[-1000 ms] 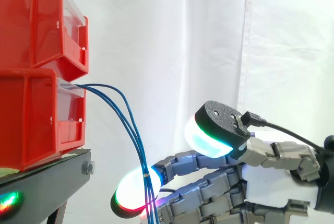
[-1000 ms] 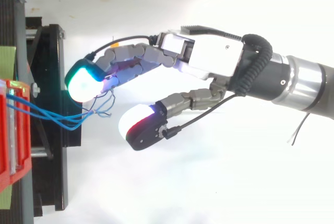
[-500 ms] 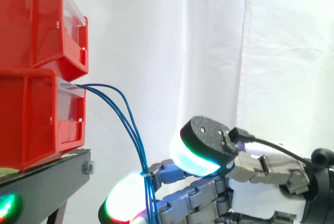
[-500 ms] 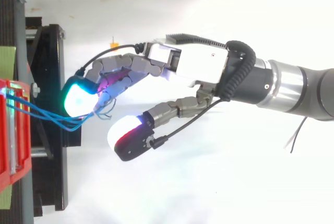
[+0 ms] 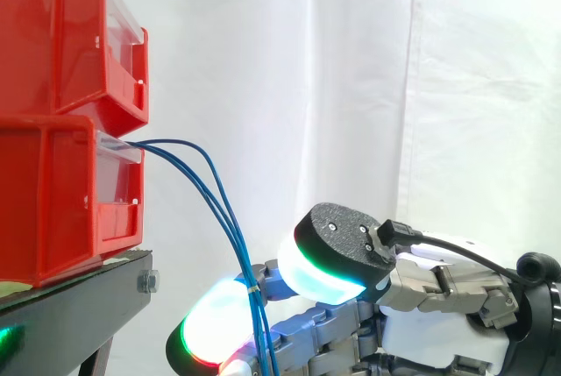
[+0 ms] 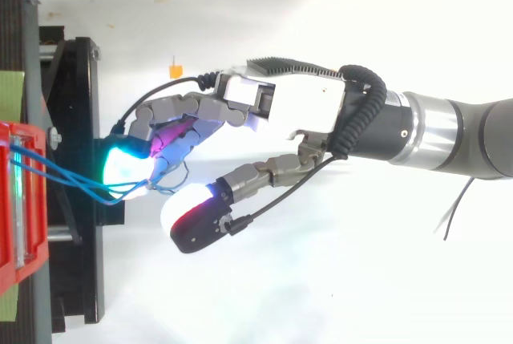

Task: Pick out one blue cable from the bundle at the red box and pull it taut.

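Blue cables [image 5: 226, 220] droop from the lower red bin [image 5: 53, 192] toward five o'clock. The hand [image 6: 296, 107] touches them with its fingers [image 5: 215, 336], thumb spread apart, nothing clamped.

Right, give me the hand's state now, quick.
Hand: open, fingers extended in among the blue cables, thumb held apart; no cable visibly pinched.

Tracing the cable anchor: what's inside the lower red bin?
Blue cables exit the front of the lower red bin, beside its clear panel, and drop toward the hand. The red wall covers the interior, so their anchoring cannot be seen.
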